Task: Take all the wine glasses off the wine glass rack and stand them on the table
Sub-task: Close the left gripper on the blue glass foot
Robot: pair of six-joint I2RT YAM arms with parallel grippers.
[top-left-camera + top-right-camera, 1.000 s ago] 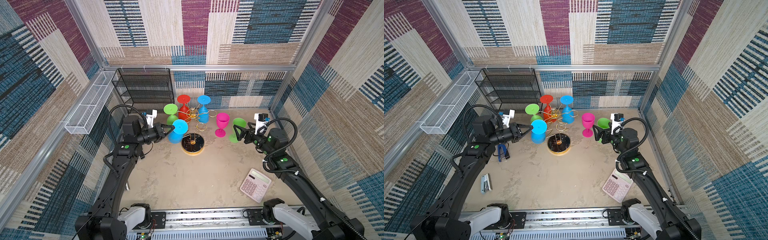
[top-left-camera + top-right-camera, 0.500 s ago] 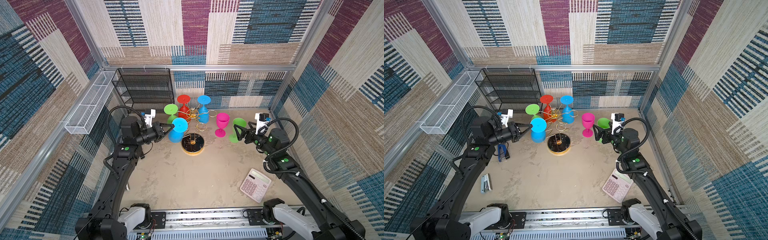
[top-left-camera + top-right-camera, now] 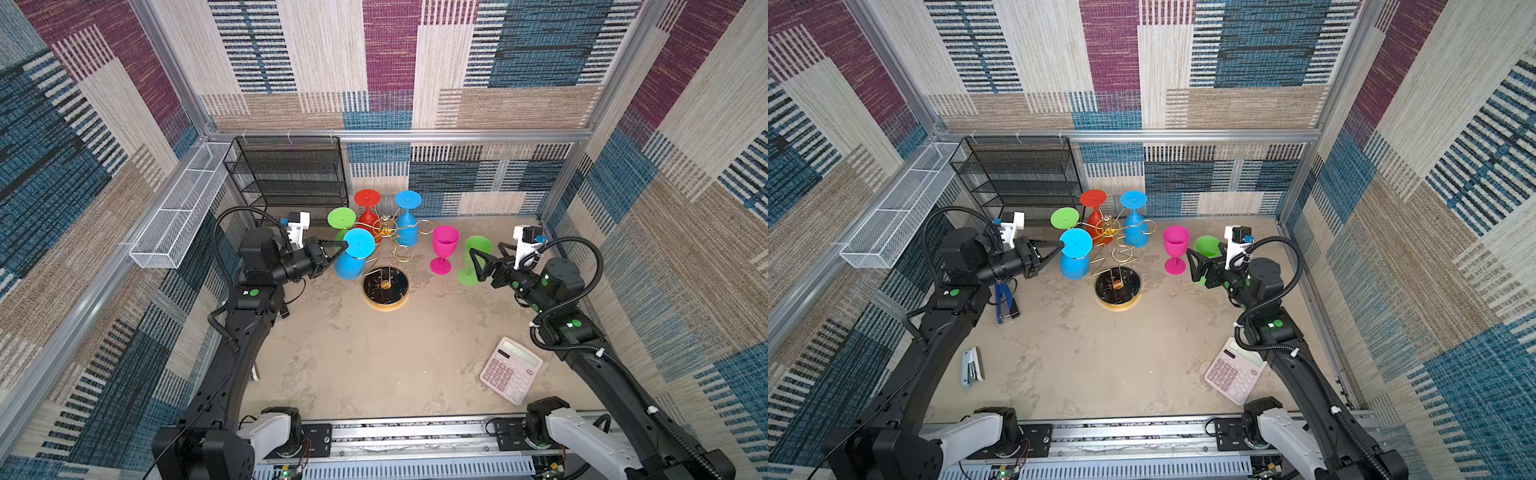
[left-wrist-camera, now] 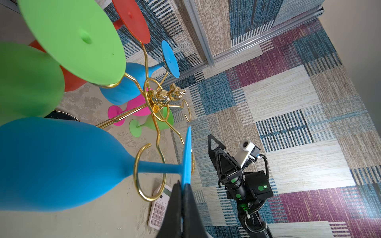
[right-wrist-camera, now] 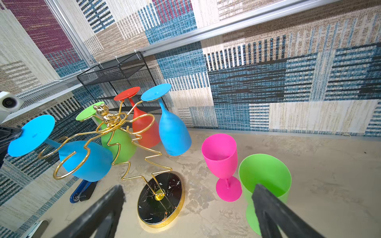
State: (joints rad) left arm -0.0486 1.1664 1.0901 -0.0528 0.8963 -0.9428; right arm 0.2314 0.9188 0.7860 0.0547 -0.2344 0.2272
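Progress is creeping: left claw (image 4: 182, 185) is pinching the blue glass (image 3: 349, 266) by its foot rim and nudging it only slightly, its stem still sitting inside the rack (image 3: 385, 289) loop. Right claw (image 5: 186, 190) is waiting wide, empty.

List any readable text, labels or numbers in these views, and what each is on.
No text can be read in any view.
Calculator: its keys and display are too small and blurred to read.
Rack: no lettering visible.
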